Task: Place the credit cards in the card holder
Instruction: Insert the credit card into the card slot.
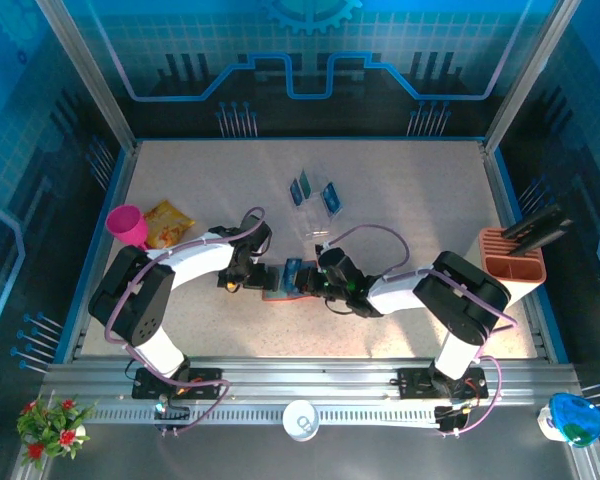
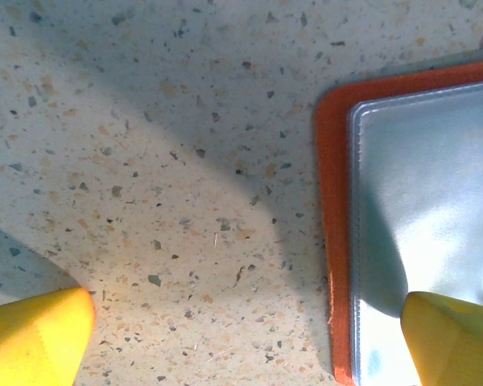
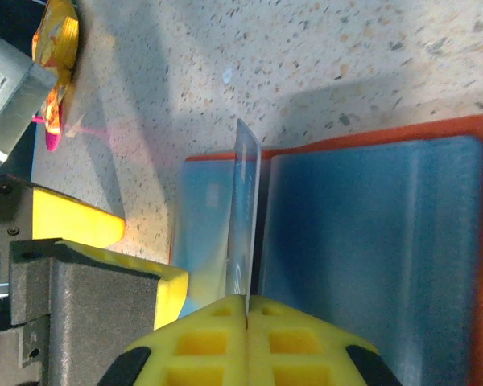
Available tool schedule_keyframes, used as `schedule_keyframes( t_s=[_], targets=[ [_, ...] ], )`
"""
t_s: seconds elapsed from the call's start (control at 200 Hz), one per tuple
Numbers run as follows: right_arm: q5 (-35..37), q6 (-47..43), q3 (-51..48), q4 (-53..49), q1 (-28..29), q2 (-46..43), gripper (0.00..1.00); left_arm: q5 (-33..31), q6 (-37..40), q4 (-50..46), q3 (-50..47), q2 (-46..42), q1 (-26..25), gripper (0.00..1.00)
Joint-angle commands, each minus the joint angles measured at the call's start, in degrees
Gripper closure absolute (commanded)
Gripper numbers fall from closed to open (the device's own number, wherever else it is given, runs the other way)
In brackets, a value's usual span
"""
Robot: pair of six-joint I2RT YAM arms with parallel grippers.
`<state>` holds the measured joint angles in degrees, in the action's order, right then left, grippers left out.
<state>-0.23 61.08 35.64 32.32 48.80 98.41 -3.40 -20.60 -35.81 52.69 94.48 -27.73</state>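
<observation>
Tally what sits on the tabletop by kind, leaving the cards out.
orange card holder: 1
clear rack: 1
orange-and-white slotted box: 1
pink funnel: 1
yellow snack packet: 1
Total: 5

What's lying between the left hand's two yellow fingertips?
In the left wrist view, mostly bare speckled table, then the orange edge and shiny pocket of the open card holder. Nothing is gripped.
</observation>
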Motion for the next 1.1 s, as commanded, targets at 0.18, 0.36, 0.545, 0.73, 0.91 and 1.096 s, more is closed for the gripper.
schedule_keyframes(
  t_s=[0.18,0.36,0.545,0.73,0.91,1.096],
  targets=[
    [-0.42,0.2,-2.2,-1.83,1.21,-0.56,1.0,-0.34,-0.06,-1.95,-1.62,0.05,-0.56,0.01],
    [-1.16,0.1,-2.81,-3.88,1.17,-1.3,1.0,-0.37,-0.14,-1.95,-1.67,0.01,-0.54,0.01],
    [-2.56,0.27,-2.26,-5.7,1.15,-0.72,1.0,-0.29,-0.19,-1.98,-1.8,-0.08,-0.57,0.01],
    [-3.74,0.88,-1.76,-6.71,0.98,-0.02,1.0,-0.28,-0.23,-1.96,-1.92,-0.28,-0.56,0.01],
    [-5.98,1.15,-0.6,-8.29,0.52,1.14,1.0,-0.2,-0.23,-1.84,-2.13,-0.44,-0.55,0.01],
    [-9.03,1.15,0.97,-10.28,-0.28,2.52,1.0,-0.04,-0.22,-1.81,-2.07,-0.52,-0.53,0.01]
  ],
)
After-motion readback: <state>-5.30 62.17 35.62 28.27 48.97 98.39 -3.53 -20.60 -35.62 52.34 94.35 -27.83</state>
